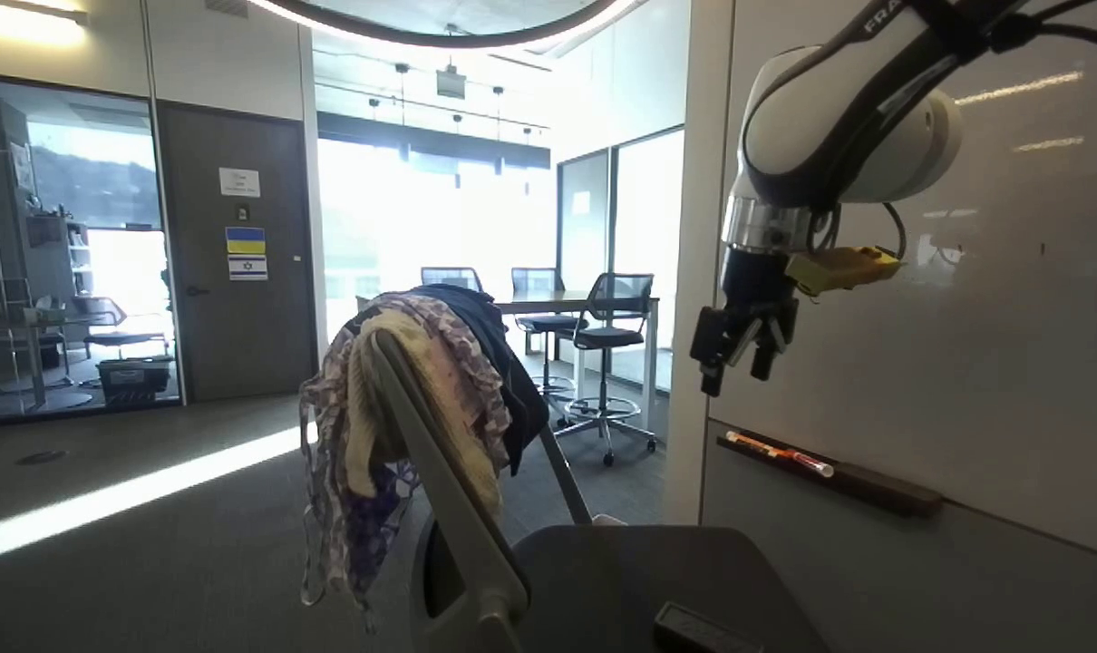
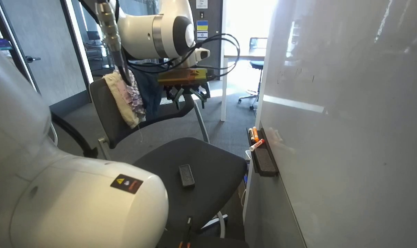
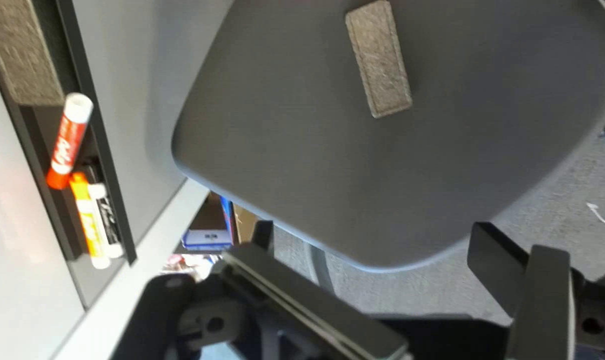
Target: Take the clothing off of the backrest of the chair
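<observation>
The clothing (image 1: 333,453), a cream, lavender and purple patterned garment, hangs over the top of the backrest (image 2: 107,110) in both exterior views. Right beside it drapes a dark blue fabric (image 2: 149,91). The chair (image 2: 208,162) has a black mesh back and a dark grey seat. My gripper (image 1: 737,376) points down, high above the seat and apart from the clothing, on the whiteboard side. Seen from the wrist, the two fingers of the gripper (image 3: 375,252) stand wide apart with nothing between them. The wrist view shows the seat but neither garment.
A whiteboard (image 2: 346,131) stands close along one side of the seat. Its ledge holds markers (image 3: 70,140) and an eraser (image 2: 264,160). A dark felt block (image 3: 379,57) lies on the seat. Farther back are a high table and stools (image 1: 607,336).
</observation>
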Robot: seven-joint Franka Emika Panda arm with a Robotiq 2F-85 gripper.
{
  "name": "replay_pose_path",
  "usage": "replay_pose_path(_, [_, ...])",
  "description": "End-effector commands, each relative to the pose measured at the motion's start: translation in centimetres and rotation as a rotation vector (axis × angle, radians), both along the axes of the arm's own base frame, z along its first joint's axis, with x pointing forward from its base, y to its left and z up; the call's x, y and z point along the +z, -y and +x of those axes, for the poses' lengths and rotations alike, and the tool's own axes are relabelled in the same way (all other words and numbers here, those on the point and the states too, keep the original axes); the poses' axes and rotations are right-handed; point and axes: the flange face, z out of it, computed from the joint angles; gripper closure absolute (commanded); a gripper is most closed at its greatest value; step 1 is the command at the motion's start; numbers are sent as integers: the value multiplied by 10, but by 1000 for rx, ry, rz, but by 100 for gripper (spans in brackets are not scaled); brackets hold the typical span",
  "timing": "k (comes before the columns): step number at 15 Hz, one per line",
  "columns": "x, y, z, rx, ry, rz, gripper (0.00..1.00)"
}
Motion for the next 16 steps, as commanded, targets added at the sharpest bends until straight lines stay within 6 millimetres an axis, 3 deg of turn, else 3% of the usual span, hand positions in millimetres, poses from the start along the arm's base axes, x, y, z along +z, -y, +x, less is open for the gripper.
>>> replay_pose_path(1, [57, -38, 25, 165, 93, 79, 0])
replay_pose_path(4, [90, -77, 45, 330, 151, 77, 0])
replay_pose_path(7, [105, -113, 61, 492, 197, 65, 0])
replay_pose_path(13, [96, -194, 76, 802, 246, -6, 0])
replay_pose_path(16, [88, -222, 75, 942, 287, -36, 0])
